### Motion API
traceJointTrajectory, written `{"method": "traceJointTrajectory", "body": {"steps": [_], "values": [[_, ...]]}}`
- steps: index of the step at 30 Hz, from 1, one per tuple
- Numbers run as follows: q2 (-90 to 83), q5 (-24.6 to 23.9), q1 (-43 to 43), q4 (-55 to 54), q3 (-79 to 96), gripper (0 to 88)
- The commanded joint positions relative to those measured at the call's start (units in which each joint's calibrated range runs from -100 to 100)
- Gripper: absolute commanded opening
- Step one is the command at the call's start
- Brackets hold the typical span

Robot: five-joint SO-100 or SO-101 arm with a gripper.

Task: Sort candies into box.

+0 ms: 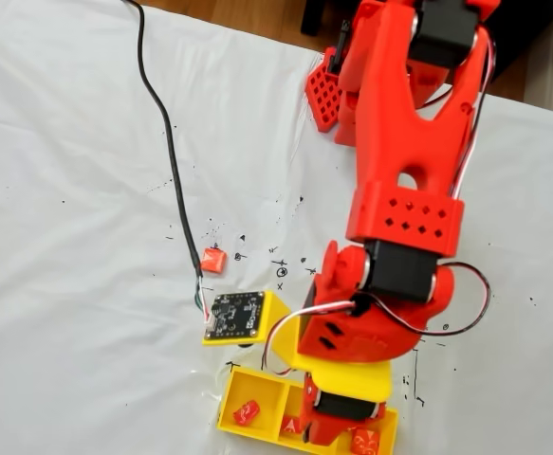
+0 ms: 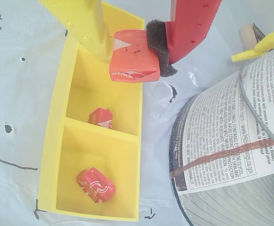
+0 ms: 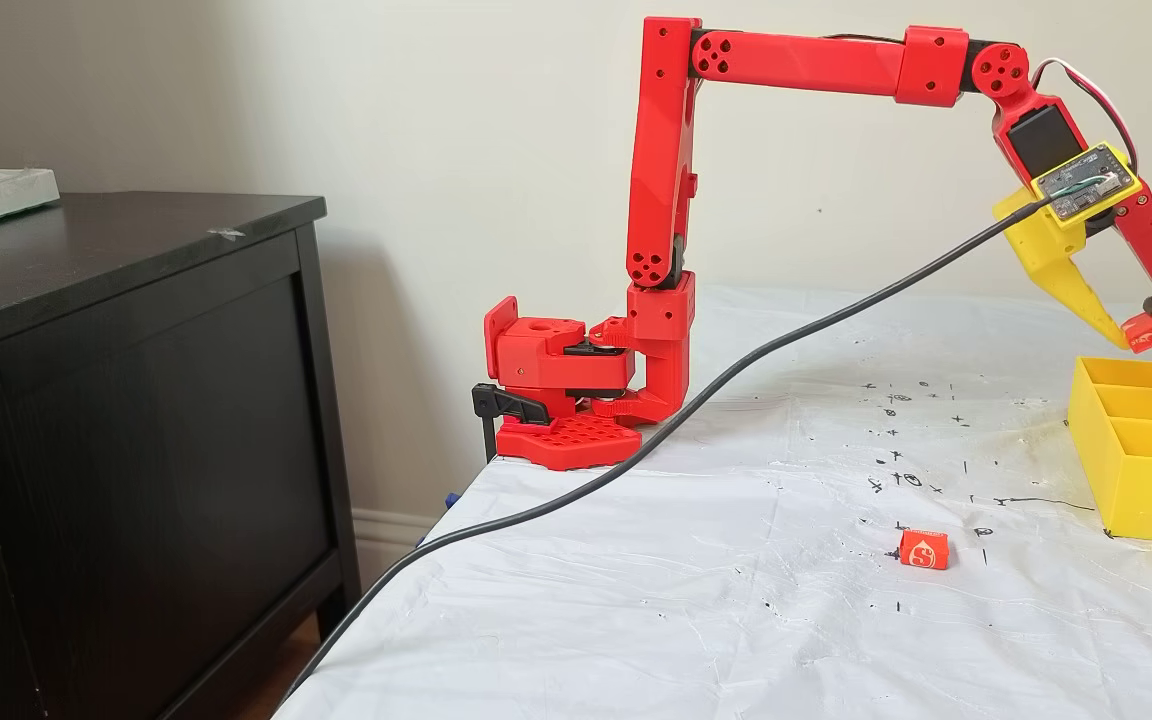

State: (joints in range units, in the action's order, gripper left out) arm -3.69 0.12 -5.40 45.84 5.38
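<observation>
The red arm (image 3: 666, 180) reaches out over the white-covered counter (image 3: 736, 600), its jaws clamped on one candy (image 2: 134, 61) above the yellow box (image 2: 52, 155). Looks like the drop step; next it should open over a compartment. The candy is squarish, orange-red, white-marked; another (image 3: 924, 550) waits on the counter

Bright, even indoor light, soft shadows; wrist view slightly washed out.

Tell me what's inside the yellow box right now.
In the wrist view, the box has one candy in the nearest compartment and another in the middle one. The far compartment is partly hidden behind the gripper and the candy it holds.
</observation>
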Motion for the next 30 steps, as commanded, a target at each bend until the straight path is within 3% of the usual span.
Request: {"method": "traceJointTrajectory", "body": {"steps": [1, 16, 23, 30], "values": [[0.47, 0.68, -1.75, -2.00, -2.33, 0.1], [0.89, 1.56, -0.66, 1.52, -3.33, 1.9], [1.49, 1.47, -0.21, 2.91, -4.43, 32.3], [1.40, 0.83, 0.51, 3.57, -5.61, 46.9]]}}
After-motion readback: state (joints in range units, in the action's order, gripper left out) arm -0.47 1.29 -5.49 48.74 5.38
